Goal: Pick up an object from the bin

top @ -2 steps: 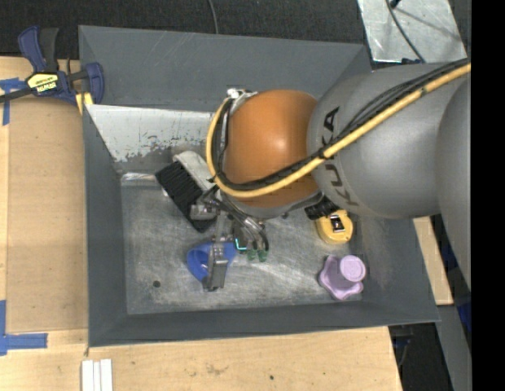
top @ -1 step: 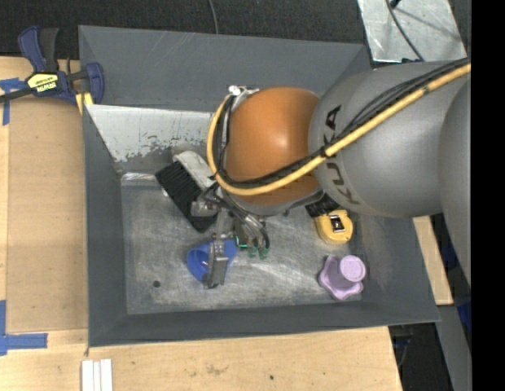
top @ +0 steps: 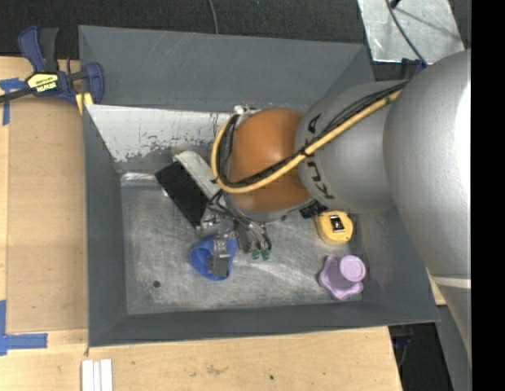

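Grey bin floor [top: 155, 243], small blue thing [top: 210, 261] aslant lower-left to upper-right beneath claw [top: 240, 247], grip state indiscernible.

**A:** The grey metal bin [top: 106, 218], is it painted?

**B:** The sloping walls are matt grey. The floor is scuffed, rubbed pale and rough-looking. The back wall carries a pale, scratched strip flecked with dark marks.

**A:** And the rounded orange cover [top: 265, 149] on the wrist?

**B:** Smooth and glossy, like hard plastic. The silver-grey arm casing [top: 415, 137] is smooth too, with a softer satin sheen. The yellow cable [top: 350, 120] across it looks sleek and rubbery.

**A:** The loose things?

**B:** The flat black rectangular slab [top: 183, 194] is dull and matt. The small yellow tape-measure case [top: 332, 226] is shiny plastic. The lilac lobed piece [top: 343, 276] is smooth plastic with a faint sheen. The blue rounded piece [top: 210, 261] looks like plastic as well, smooth and slightly glossy.
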`<state>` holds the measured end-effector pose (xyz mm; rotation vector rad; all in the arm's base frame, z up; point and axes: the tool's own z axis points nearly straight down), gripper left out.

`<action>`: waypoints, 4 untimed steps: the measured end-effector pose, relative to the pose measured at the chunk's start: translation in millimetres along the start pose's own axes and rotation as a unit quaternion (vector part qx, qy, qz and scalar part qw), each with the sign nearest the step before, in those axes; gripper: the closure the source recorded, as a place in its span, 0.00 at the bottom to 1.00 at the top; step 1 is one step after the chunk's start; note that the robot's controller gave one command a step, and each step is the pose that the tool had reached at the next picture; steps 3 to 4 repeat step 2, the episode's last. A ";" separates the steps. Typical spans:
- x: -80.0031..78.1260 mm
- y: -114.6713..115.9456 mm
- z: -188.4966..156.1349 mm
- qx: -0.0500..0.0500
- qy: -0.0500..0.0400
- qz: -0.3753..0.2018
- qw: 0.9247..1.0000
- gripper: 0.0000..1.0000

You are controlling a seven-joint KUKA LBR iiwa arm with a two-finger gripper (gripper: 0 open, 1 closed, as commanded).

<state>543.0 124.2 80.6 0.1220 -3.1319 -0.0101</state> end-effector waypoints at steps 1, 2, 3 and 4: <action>0.0 0.1 0.0 0.000 0.000 0.000 1.000 1.00; 2.6 8.2 -147.5 0.003 -0.006 -0.004 1.000 1.00; 2.6 8.2 -147.5 0.003 -0.006 -0.004 1.000 1.00; 2.6 8.2 -147.5 0.003 -0.006 -0.004 1.000 1.00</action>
